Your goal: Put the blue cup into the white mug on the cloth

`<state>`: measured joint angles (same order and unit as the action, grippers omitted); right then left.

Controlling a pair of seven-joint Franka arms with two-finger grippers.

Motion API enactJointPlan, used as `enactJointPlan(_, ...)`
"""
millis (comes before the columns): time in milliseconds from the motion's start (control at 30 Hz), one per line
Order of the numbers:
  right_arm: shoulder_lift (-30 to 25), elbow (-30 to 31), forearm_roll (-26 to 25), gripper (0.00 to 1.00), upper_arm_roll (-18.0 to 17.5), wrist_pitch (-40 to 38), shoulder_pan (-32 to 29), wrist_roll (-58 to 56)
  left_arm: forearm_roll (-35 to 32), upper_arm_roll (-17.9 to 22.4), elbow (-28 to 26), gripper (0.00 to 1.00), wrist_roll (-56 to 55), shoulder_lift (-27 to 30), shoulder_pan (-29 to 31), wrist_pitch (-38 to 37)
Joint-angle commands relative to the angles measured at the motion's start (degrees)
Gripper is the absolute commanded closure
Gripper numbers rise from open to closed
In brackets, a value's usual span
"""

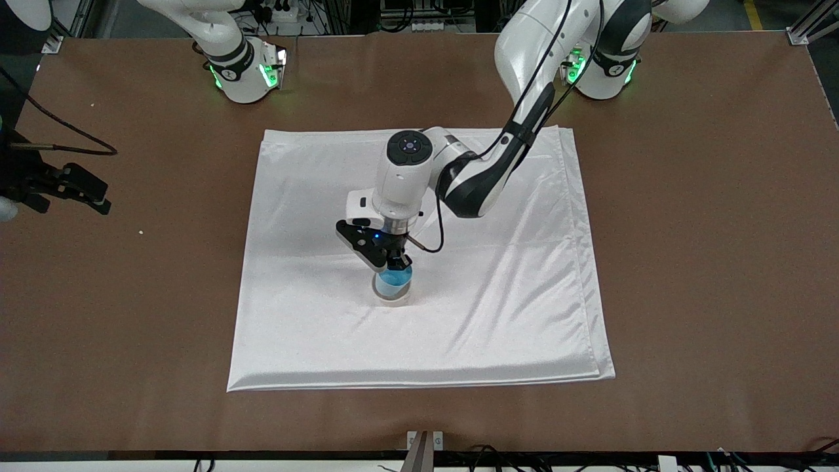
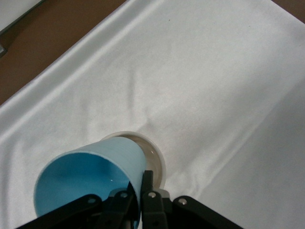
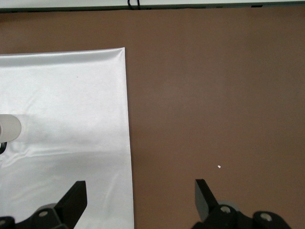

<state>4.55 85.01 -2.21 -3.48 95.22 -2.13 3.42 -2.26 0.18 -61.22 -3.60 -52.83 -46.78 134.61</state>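
The white cloth [image 1: 498, 288] lies spread over the middle of the table. The white mug [image 1: 392, 298] stands on it, near its middle. My left gripper [image 1: 395, 262] is over the mug, shut on the rim wall of the blue cup [image 1: 395, 278]. In the left wrist view the blue cup [image 2: 86, 176] is tilted, its base inside the mug's rim [image 2: 155, 152]; one finger [image 2: 148, 179] presses its outer wall, and my left gripper [image 2: 139, 183] pinches that wall. My right gripper [image 3: 140, 188] is open and empty, waiting over bare table beside the cloth's edge [image 3: 127, 133]. The mug's handle is hidden.
The brown table [image 1: 708, 262] surrounds the cloth on all sides. My right gripper [image 1: 92, 193] hangs at the right arm's end of the table with a black cable near it. A small white speck [image 1: 141, 232] lies on the table there.
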Motion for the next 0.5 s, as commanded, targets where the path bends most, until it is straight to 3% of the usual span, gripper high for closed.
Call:
enactJointPlan(0, -0.8, 0.1, 0.9, 0.00, 0.1, -0.7, -0.9, -1.5, 1.3, 0.3, 0.9, 1.00, 0.0, -0.9, -0.3, -0.1)
enactJointPlan(467, -0.8, 0.1, 4.8, 0.00, 0.1, -0.7, -0.9, -1.5, 1.3, 0.4, 0.8, 1.00, 0.4, -1.7, -0.2, -0.1)
